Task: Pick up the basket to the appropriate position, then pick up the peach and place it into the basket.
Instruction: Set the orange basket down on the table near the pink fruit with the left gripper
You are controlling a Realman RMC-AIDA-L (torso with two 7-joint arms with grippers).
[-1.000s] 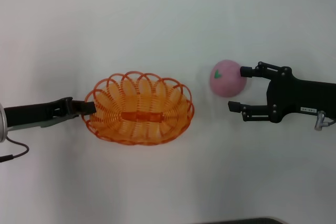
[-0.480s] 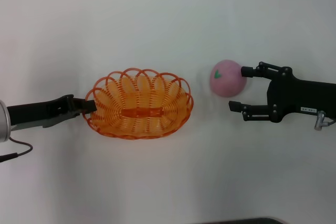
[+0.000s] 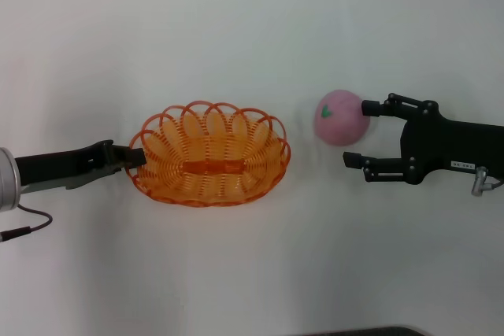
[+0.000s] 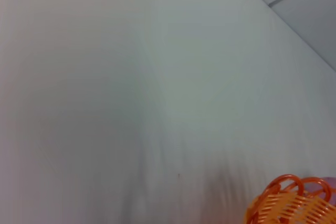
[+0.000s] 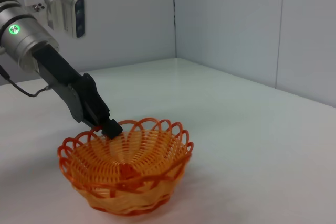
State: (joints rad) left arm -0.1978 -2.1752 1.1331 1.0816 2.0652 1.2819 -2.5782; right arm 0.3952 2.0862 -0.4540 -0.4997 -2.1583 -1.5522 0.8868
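The orange openwork basket (image 3: 209,156) stands left of the table's middle. My left gripper (image 3: 130,156) is shut on its left rim; the right wrist view shows the black fingertips (image 5: 109,127) pinching the scalloped rim of the basket (image 5: 126,174). A corner of the basket (image 4: 294,205) shows in the left wrist view. The pink peach (image 3: 341,117), green leaf mark up, lies on the table to the right of the basket. My right gripper (image 3: 361,133) is open just right of the peach, its far fingertip (image 3: 370,105) touching the peach's side and nothing held between the fingers.
The white table (image 3: 252,29) stretches bare around both objects. Grey wall panels (image 5: 231,19) rise behind the table in the right wrist view. A dark edge (image 3: 354,331) shows at the near side of the table.
The basket has shifted slightly away from me and levelled, moved by the left gripper on its rim. The right gripper and the peach have stayed put.
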